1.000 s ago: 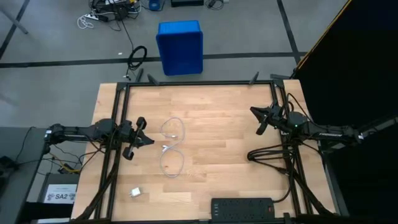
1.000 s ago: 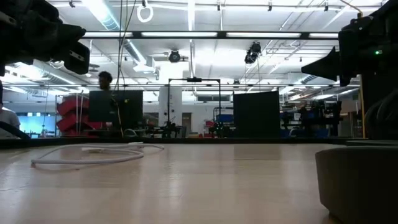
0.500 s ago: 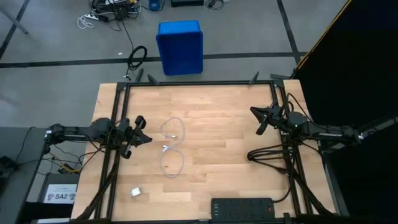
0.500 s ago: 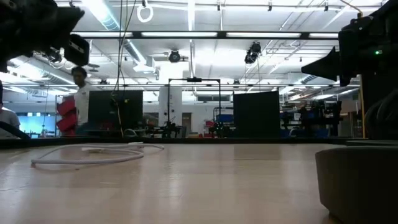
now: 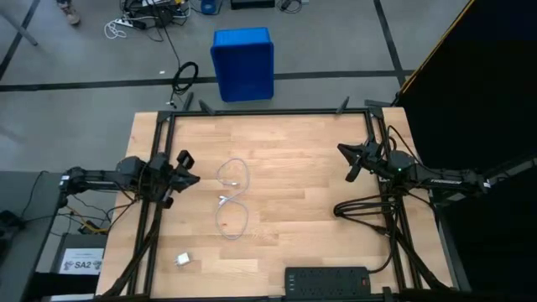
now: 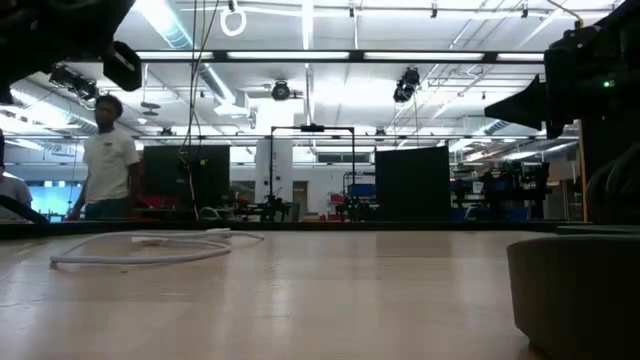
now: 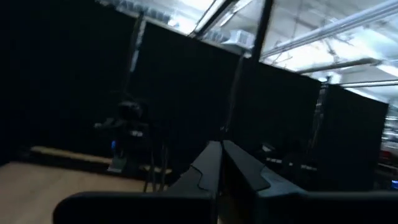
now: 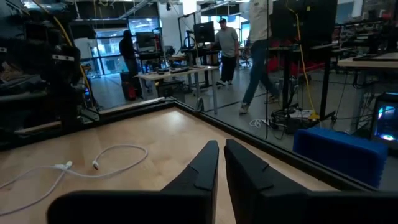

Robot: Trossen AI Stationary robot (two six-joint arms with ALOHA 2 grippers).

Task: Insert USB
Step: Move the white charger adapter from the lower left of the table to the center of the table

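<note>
The USB cable is thin and whitish and lies in loose loops flat on the wooden table, left of centre; it also shows in the low view and the right wrist view. My left gripper hangs above the table's left edge, shut and empty, left of the cable. My right gripper hangs above the table's right side, shut and empty, far from the cable.
A black power strip lies at the table's near edge, its thick black cord coiled at the right. A small white cube adapter lies near the front left. A blue bin stands on the floor beyond the table. People walk in the room behind.
My left gripper has drawn back toward the table's left edge, away from the cable, and has risen in the low view. The cable has not moved. A person has walked across the room behind the table.
</note>
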